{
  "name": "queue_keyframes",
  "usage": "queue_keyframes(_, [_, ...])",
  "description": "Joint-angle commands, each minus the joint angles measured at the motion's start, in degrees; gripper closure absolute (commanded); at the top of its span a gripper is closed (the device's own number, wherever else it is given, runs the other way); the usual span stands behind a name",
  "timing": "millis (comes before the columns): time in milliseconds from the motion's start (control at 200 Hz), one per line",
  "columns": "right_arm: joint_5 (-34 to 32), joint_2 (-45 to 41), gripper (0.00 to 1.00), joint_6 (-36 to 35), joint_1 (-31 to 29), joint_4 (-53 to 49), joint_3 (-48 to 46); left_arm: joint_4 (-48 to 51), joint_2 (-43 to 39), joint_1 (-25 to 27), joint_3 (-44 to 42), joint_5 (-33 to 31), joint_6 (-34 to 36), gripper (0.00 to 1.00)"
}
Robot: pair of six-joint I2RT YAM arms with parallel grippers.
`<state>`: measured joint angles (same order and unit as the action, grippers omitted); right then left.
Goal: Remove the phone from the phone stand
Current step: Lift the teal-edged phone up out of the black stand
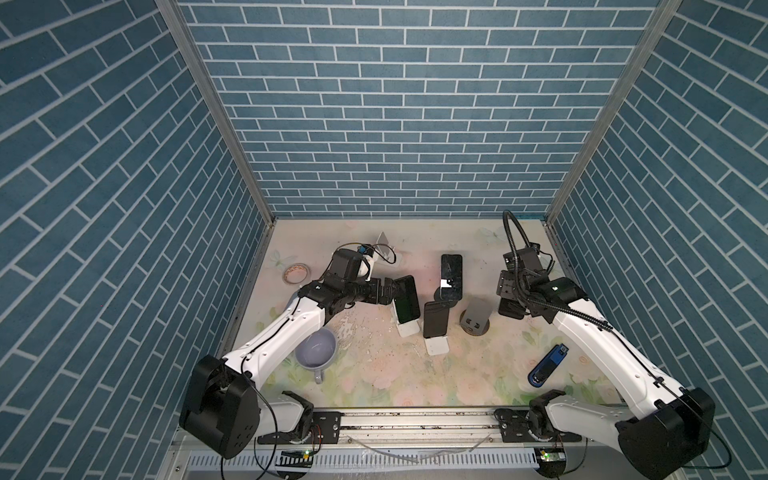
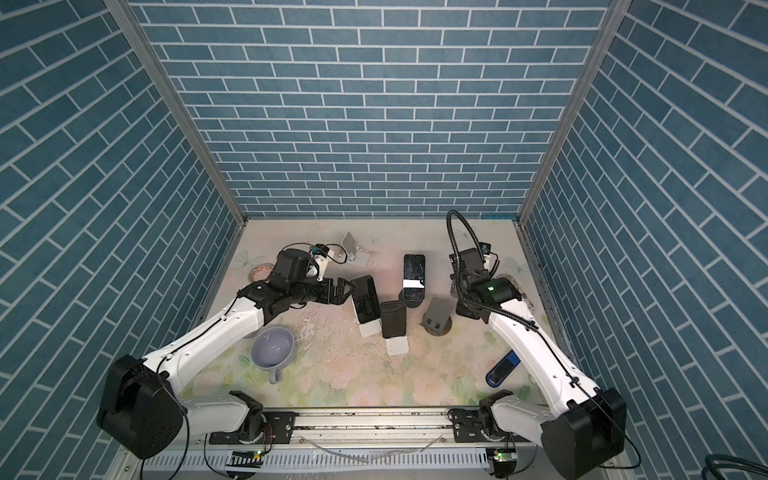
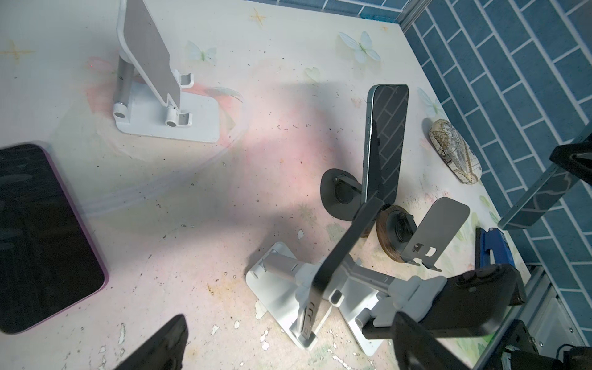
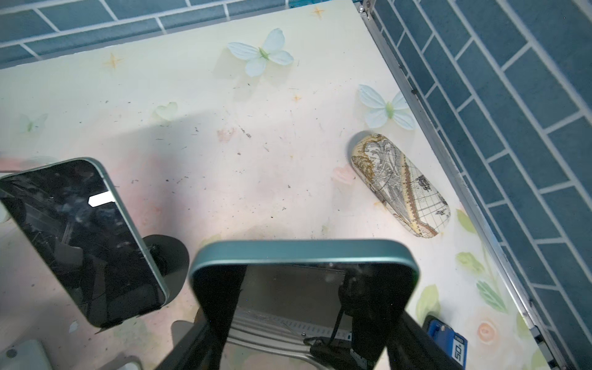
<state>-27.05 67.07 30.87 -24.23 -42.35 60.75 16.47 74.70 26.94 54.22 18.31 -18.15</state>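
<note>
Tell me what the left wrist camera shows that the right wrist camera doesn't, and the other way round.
Only the left wrist view: an empty white folding phone stand, a purple-edged dark phone, and the open left fingers.
Only the right wrist view: the right fingers gripping a teal-edged phone, its screen facing the camera.
Both: that phone, seen edge-on from the left wrist, a map-printed oval glasses case, and a dark-screened phone on a round black stand.
</note>
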Motion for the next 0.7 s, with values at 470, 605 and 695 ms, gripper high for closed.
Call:
queue_keyframes(470, [11.36,16.32,0.48,-17.33,9.29,14.7,0.05,2.73,-2.6,0.12,0.89,-2.43,1.62,0.0])
queue_keyframes(605, [15.02,21.42,0.48,-19.89,11.32,16.15,3.09,3.29,-2.97,0.13,1.06,-2.82,1.73,0.0])
queue_keyframes(695, [16.79,24.94,0.48,-20.97,12.17,16.83,5.3,3.65,-3.17,0.13,1.29,-3.17,1.74,0.0])
